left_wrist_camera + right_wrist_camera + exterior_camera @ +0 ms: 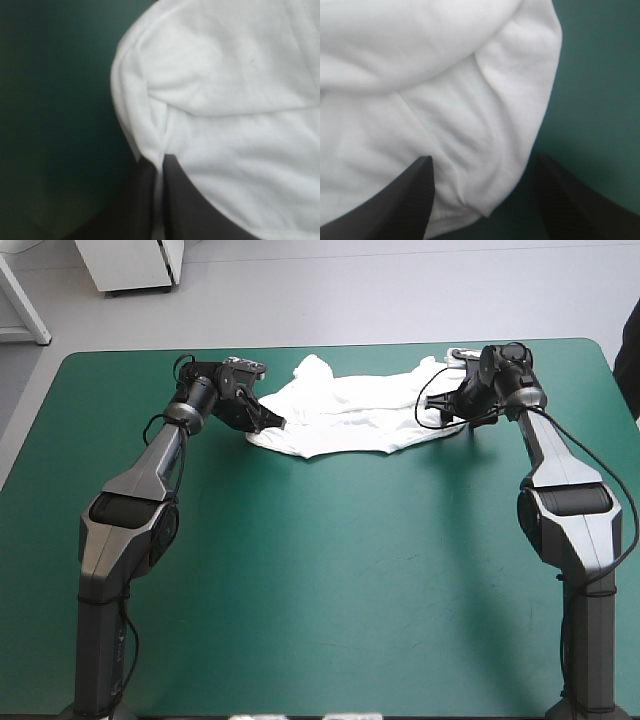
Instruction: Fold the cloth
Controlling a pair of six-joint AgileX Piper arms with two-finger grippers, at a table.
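Observation:
The white T-shirt (345, 405) lies crumpled and stretched sideways near the table's far edge. My left gripper (273, 424) is at the shirt's left end. In the left wrist view its black fingers (187, 200) are all but shut, with a ridge of the T-shirt (225, 100) pinched between them. My right gripper (447, 408) is at the shirt's right end. In the right wrist view this gripper (482, 167) stands open, its fingers (410, 195) wide apart. A rounded corner of the T-shirt (445, 100) lies between them on the cover, untouched.
The teal-green cover (340, 570) runs bare from the shirt toward the near edge. The table's far edge (330, 347) is close behind the shirt. Both arms reach far forward, one along each side.

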